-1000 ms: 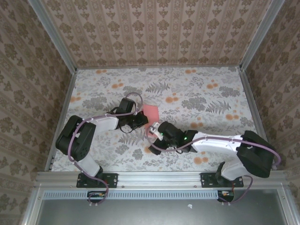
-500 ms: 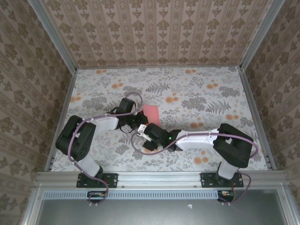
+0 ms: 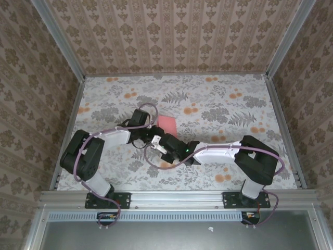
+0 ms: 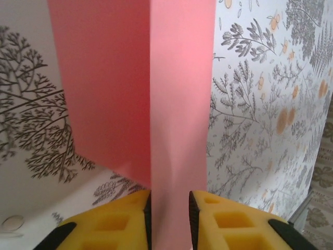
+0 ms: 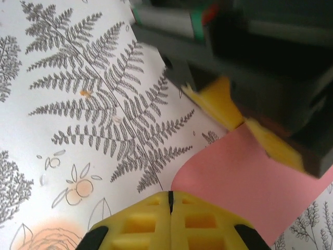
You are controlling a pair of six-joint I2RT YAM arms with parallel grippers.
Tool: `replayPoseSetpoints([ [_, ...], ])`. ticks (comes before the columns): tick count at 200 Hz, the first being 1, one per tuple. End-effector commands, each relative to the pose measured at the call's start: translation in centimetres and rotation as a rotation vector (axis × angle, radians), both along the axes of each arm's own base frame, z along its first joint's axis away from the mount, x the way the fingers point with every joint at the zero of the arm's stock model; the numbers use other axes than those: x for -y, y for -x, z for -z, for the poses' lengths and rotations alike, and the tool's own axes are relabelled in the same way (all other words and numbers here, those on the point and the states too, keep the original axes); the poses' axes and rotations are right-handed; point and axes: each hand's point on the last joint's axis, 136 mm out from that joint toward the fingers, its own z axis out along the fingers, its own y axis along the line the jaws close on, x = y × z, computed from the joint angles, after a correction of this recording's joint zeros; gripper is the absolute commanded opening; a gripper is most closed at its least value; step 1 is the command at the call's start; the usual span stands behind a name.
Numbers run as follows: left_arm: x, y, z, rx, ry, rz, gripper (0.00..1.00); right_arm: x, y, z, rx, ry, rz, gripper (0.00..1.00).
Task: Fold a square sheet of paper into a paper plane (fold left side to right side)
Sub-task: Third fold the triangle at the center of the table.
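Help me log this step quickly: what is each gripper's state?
Left gripper: slightly open, the pink paper between its pads.
Right gripper: closed, the edge of the pink paper between its pads.

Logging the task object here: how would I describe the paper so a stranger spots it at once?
On the floral-print table, look near the middle, where the left gripper and right gripper meet. The sheet of paper shows just beyond them: plain salmon pink with straight edges, unlike the small round orange flowers printed nearby.

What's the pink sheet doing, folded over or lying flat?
Part folded: the square sheet of paper has a straight crease down its middle, with one side lifted between the pads of the left hand.
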Motion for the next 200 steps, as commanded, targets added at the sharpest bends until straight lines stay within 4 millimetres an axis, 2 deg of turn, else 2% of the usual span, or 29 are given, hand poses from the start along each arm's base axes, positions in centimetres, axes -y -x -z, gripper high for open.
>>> replayPoseSetpoints([
  [1,-1.5,-0.3,-1.9,0.051,-0.012,0.015,0.38,0.6,0.7,-0.6,-0.095,-0.041,-0.004,0.0],
  [12,-2.2,-0.3,-2.6,0.065,-0.02,0.015,0.49,0.7,0.9,-0.5,-0.133,-0.055,-0.006,0.0],
  [21,-2.6,0.0,-3.2,0.08,-0.026,0.024,0.52,0.6,1.0,-0.3,-0.165,-0.066,-0.007,0.0],
  [31,-4.1,-0.8,-3.8,0.096,-0.035,-0.009,0.53,0.7,1.1,-0.2,-0.195,-0.081,-0.004,0.0],
  [48,-4.4,-1.3,-4.9,0.128,-0.027,-0.004,0.46,0.6,1.0,-0.2,-0.231,-0.108,0.004,0.0],
  [72,-2.9,-2.4,-5.6,0.146,-0.006,0.055,0.37,0.5,0.6,-0.1,-0.264,-0.123,0.021,0.0],
  [110,0.0,-4.3,-4.0,0.127,-0.009,0.145,0.3,0.5,0.2,0.1,-0.306,-0.137,0.048,0.0],
  [136,0.7,-5.7,-2.1,0.1,-0.04,0.163,0.27,0.5,0.0,0.1,-0.309,-0.141,0.059,0.0],
  [140,1.7,-5.1,-1.7,0.095,-0.042,0.19,0.27,0.5,0.1,0.2,-0.309,-0.139,0.06,0.0],
  [164,2.5,-5.4,0.1,0.072,-0.053,0.199,0.25,0.7,-0.1,0.2,-0.313,-0.142,0.067,0.0],
  [200,2.8,-5.0,2.6,0.028,-0.094,0.203,0.23,0.7,-0.2,0.1,-0.326,-0.147,0.07,0.0],
])
